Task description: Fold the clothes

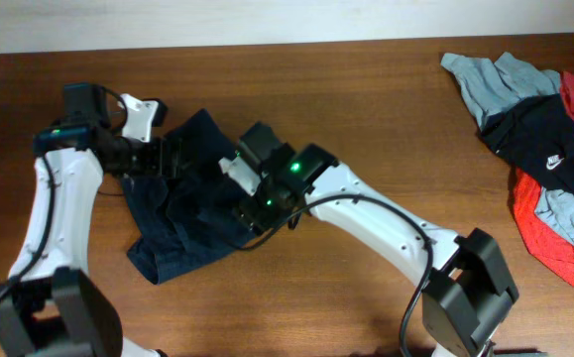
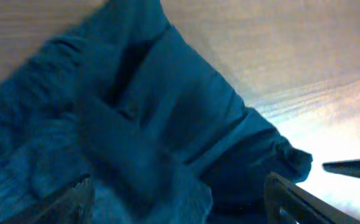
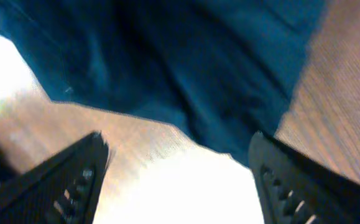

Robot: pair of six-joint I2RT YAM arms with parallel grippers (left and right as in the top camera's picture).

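Overhead: crumpled navy cloth shorts [image 1: 182, 223], wood-grain table [image 1: 366, 119].

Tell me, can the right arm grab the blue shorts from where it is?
Probably yes. The right gripper hangs open just above the edge of the navy shorts, and nothing seems to sit between them.

We saw the shorts [image 1: 179, 238] as soft, matt, creased navy cloth on a smooth wooden table [image 1: 356, 94] with a faint sheen. The right gripper [image 3: 178, 144] had fingers [image 3: 68, 183] of matt black plastic, ridged on the inner faces.
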